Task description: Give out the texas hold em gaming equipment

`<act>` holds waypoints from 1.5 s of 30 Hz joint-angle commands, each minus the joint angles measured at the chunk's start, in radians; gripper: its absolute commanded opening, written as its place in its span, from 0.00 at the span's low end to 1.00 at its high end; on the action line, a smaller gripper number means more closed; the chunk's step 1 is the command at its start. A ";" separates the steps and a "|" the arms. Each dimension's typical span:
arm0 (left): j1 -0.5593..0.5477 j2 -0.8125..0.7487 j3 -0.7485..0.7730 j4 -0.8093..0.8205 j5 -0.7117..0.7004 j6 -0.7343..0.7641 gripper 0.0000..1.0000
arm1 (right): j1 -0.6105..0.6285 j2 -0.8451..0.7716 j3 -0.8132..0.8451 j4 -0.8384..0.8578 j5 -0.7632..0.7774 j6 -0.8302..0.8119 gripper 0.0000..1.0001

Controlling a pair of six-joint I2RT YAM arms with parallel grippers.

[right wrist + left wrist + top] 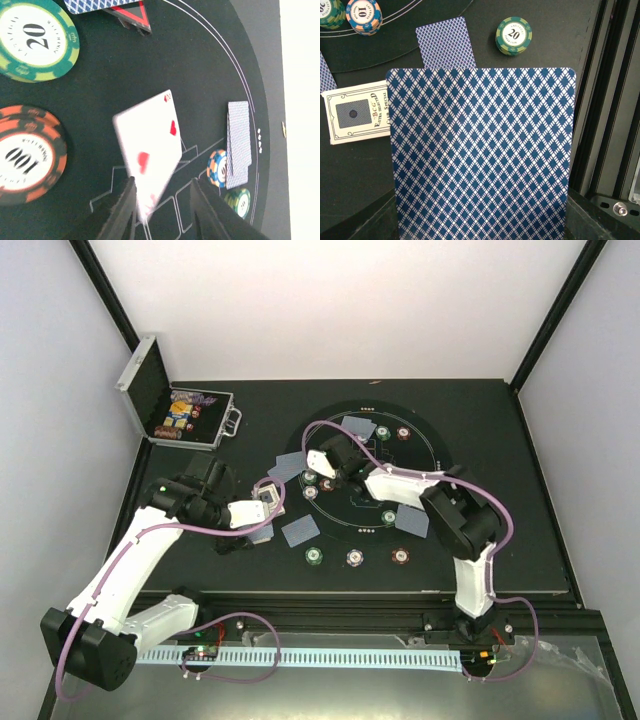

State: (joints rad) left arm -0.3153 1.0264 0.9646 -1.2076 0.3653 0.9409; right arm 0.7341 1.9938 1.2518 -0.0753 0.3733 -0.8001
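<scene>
My left gripper is shut on a blue-backed playing card that stands upright and hides its fingers. Behind it lie a card box, another blue-backed card, a green 20 chip and a blue-orange chip. My right gripper is open over the round layout. A blurred white-faced hearts card leans by its left finger. Near it lie a green 20 chip, a red 100 chip and blue-backed cards.
An open silver case with chips stands at the back left. Cards and chips are spread around the ring on the black mat. A metal rail runs along the near table edge.
</scene>
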 commanded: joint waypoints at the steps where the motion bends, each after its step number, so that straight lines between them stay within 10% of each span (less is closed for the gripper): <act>1: 0.002 -0.022 0.011 -0.004 0.004 0.005 0.02 | -0.003 -0.110 -0.037 -0.076 -0.031 0.039 0.35; 13: 0.002 -0.037 0.016 -0.020 0.012 -0.004 0.02 | -0.011 -0.310 -0.034 -0.106 0.009 0.270 0.51; 18: 0.001 -0.042 0.020 -0.024 0.017 -0.002 0.02 | -0.034 -0.478 0.032 -0.134 0.158 0.645 1.00; 28: 0.001 -0.047 0.022 -0.024 0.039 0.001 0.02 | -0.226 -0.600 0.027 -0.316 -0.725 1.209 1.00; 45: 0.001 -0.035 0.030 -0.020 0.051 0.007 0.02 | 0.115 -0.529 -0.244 0.055 -1.064 1.739 0.83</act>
State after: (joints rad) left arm -0.3153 0.9947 0.9646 -1.2152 0.3893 0.9413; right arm 0.8005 1.4101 0.9794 -0.1261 -0.6323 0.8490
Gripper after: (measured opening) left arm 0.665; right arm 0.845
